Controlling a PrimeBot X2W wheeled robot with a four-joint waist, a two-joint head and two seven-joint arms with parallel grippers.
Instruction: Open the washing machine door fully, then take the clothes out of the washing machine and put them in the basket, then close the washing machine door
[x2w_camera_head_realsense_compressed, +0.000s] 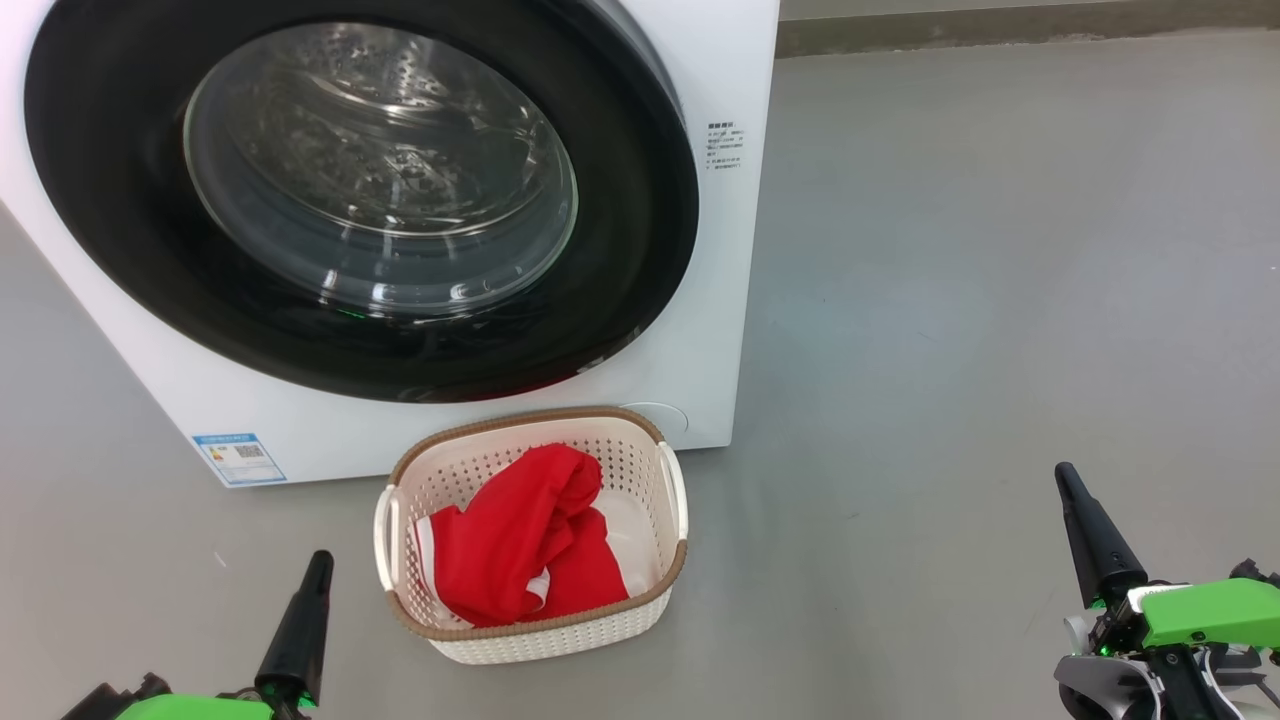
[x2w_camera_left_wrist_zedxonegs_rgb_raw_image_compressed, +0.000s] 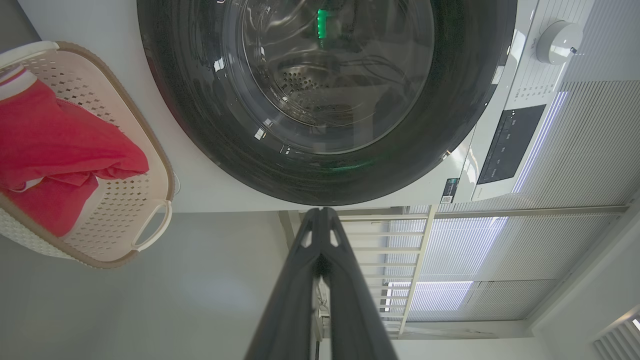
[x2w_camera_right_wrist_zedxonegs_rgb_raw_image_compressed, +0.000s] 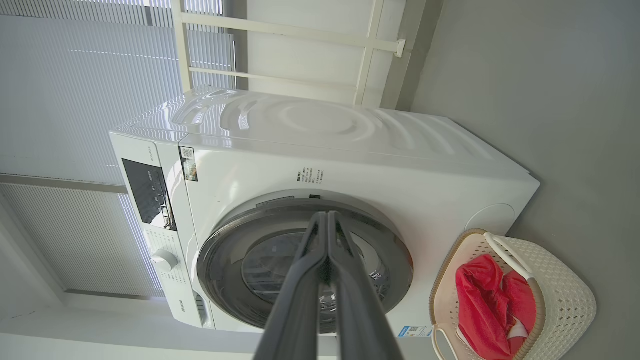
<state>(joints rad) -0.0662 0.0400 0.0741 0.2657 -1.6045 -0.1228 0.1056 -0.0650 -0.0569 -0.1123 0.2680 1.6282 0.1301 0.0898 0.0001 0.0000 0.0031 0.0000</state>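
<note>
- The washing machine (x2w_camera_head_realsense_compressed: 715, 250) is standing on the grey floor (x2w_camera_head_realsense_compressed: 1000, 300), its white front facing the head camera
- The washing machine door (x2w_camera_head_realsense_compressed: 110, 200) is sitting shut against the machine's front, its glossy black ring framing a bulging glass window (x2w_camera_head_realsense_compressed: 380, 170) through which the perforated steel drum is showing
- A small blue sticker (x2w_camera_head_realsense_compressed: 238, 458) is sitting at the lower left corner of the machine's front
- The basket (x2w_camera_head_realsense_compressed: 560, 640) is resting on the floor just in front of the machine, below the door's lower edge and a little to the right of its centre
- The clothes (x2w_camera_head_realsense_compressed: 520, 550) are lying bunched inside the basket, red fabric with a strip of white trim showing, leaving part of the cream bottom bare on the right
- The left gripper (x2w_camera_head_realsense_compressed: 318, 562) is hovering at the lower left of the head view, near the basket but not touching it, its two dark fingers pressed together with nothing between them
- The right gripper (x2w_camera_head_realsense_compressed: 1064, 474) is hovering at the lower right, well apart from the basket, its fingers likewise closed and empty
- In the right wrist view the closed fingers are pointing at the door, with a dark control panel (x2w_camera_right_wrist_zedxonegs_rgb_raw_image_compressed: 150, 195) and a round knob (x2w_camera_right_wrist_zedxonegs_rgb_raw_image_compressed: 164, 260) showing on the machine's top strip
</note>
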